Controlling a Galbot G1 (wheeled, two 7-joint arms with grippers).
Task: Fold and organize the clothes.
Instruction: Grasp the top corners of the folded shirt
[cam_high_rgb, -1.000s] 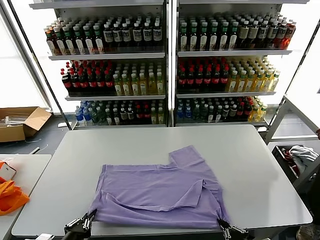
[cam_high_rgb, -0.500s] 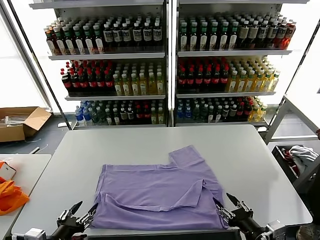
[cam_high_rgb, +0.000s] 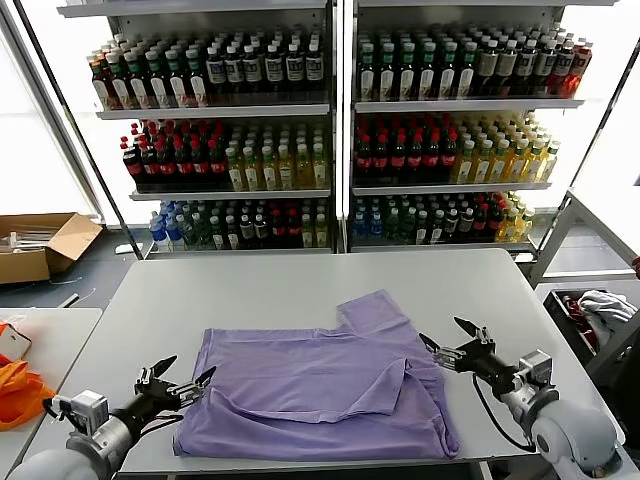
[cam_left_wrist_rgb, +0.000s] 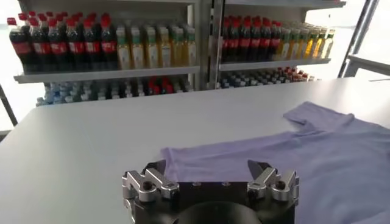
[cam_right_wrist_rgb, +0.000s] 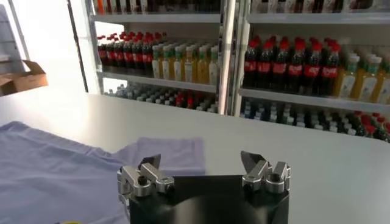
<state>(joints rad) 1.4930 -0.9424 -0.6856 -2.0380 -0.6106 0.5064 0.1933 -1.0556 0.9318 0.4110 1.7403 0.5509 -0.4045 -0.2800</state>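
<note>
With both hands spread empty, you see the lavender T-shirt (cam_high_rgb: 320, 385) lying partly folded on the tabletop (cam_high_rgb: 300, 280), long axis left-right, between left hand (cam_high_rgb: 177, 381) and right hand (cam_high_rgb: 452, 341), each beside an edge.

light: bright daylight; source: rear windows (cam_high_rgb: 30, 120); glare: blown-out; shadows: faint

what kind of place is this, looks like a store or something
Probably a shop or a mock retail test space. Tall shelves packed with rows of bottled drinks stand behind a grey table holding a lavender T-shirt, and an open cardboard box sits on the floor.
</note>
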